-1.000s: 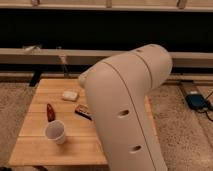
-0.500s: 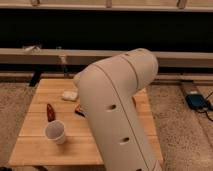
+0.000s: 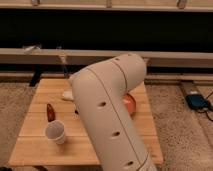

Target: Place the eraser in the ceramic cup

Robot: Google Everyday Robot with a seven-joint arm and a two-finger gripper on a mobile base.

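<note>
The white ceramic cup point(image 3: 56, 132) stands upright on the wooden table point(image 3: 35, 152), near its front left. The eraser is almost wholly hidden behind my arm; only a dark sliver point(image 3: 77, 111) shows at the arm's left edge, right of the cup and a little farther back. My gripper is out of view. Only the large white arm link point(image 3: 107, 115) shows, rising from the bottom edge across the middle of the table.
A small dark red bottle point(image 3: 50, 112) lies just behind the cup. A cream-white lump point(image 3: 67, 95) sits farther back. An orange round object point(image 3: 130, 103) peeks out right of the arm. A blue device point(image 3: 197, 101) lies on the floor, right.
The arm link has swung left across the view and now covers most of the eraser. The cup, bottle and lump have not moved.
</note>
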